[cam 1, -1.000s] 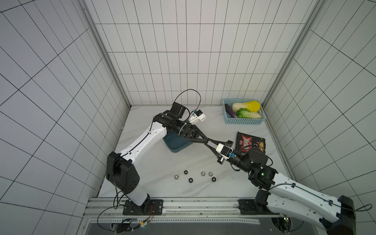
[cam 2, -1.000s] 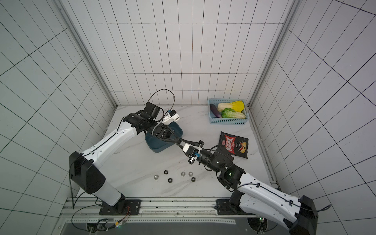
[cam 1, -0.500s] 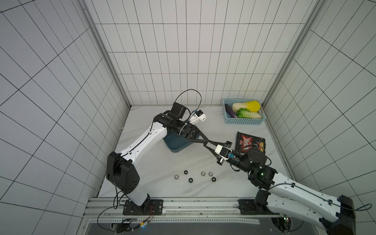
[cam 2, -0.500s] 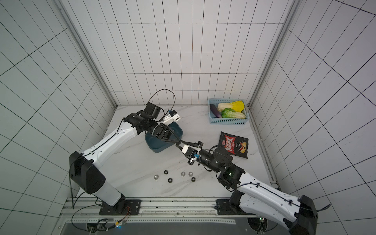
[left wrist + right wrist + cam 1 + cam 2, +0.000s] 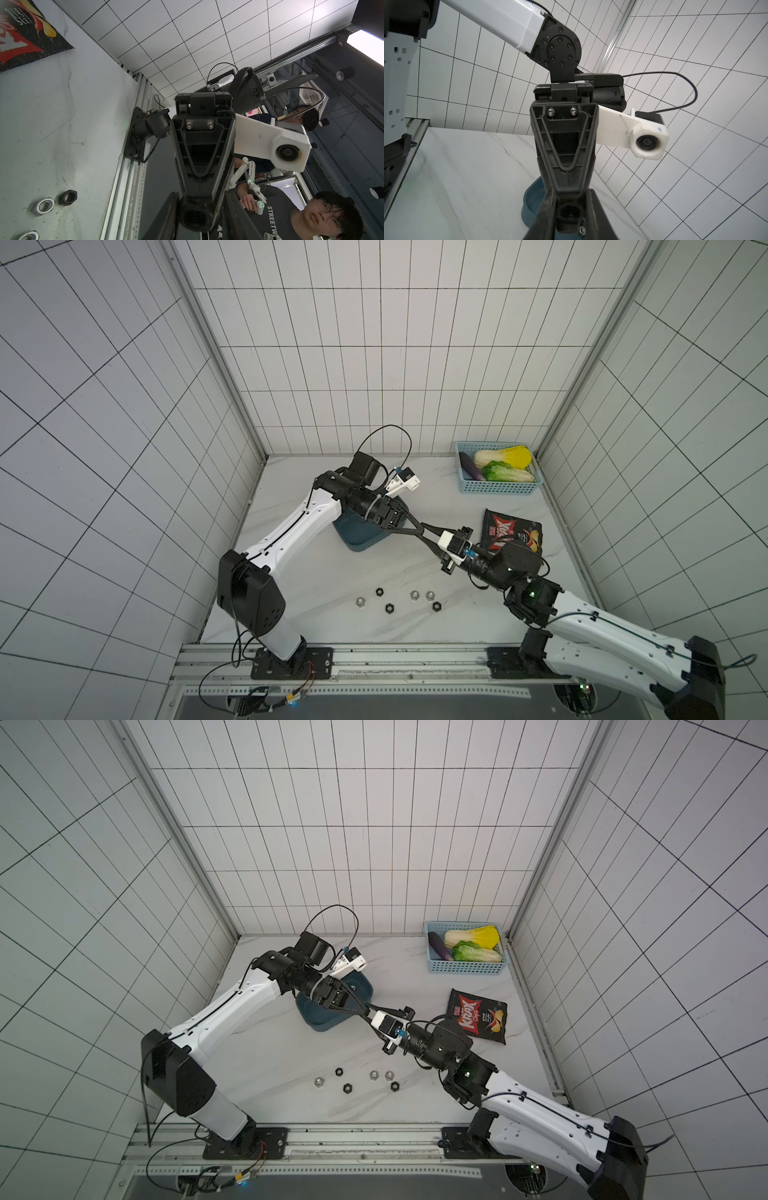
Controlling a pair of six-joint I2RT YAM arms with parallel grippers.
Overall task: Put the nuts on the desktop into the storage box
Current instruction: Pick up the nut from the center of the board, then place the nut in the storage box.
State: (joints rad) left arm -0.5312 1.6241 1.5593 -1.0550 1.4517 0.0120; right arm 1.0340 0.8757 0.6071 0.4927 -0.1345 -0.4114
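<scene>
Behind the left gripper (image 5: 420, 527), under its wrist, the storage box (image 5: 360, 542) sits on the desktop (image 5: 328, 572) with its opening upward. The arm hides too much of it to tell which way its long side runs. In the right wrist view a small silver nut (image 5: 582, 229) shows against the teal of the box.

The left fingers (image 5: 166, 218) stand on either side of a black nut (image 5: 195, 217) at the tips. They are very close to it, but I cannot tell whether they press on it. The right gripper (image 5: 370, 1014) meets them tip to tip and is clamped on that nut, up off the desktop. The nut stands on edge, and its hole runs along the line of the two grippers, facing each wrist camera.

Below the meeting tips, toward the rail, six more nuts (image 5: 389, 607) lie flat with their holes up. They form a loose row running crosswise: silver, black, black, silver, silver, black.

Just behind the right gripper's wrist a chip bag (image 5: 513, 531) lies flat. Farther off on that side, in the far corner, a light blue basket (image 5: 496, 488) holds vegetables.
</scene>
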